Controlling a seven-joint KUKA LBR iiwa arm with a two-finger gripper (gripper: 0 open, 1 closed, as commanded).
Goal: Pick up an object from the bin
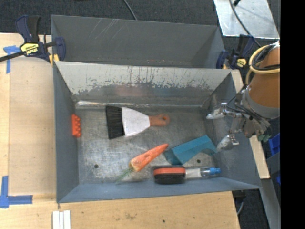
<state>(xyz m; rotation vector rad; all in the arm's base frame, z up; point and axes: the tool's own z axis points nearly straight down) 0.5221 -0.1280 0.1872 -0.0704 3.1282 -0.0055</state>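
Jaws apart by right wall [238, 171] | teal wedge [190, 149] just beside | bare floor [95, 151] front-left

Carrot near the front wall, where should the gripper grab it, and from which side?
Probably from above, gripping the carrot across its thick middle, fingers crosswise to its diagonal length; its thin tip lies close to the blue wedge.

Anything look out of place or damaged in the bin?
Nothing stands out. The brush, toy carrot, teal wedge and small orange block lie loose and intact on the bin floor. The gripper is open by the right wall, holding nothing.
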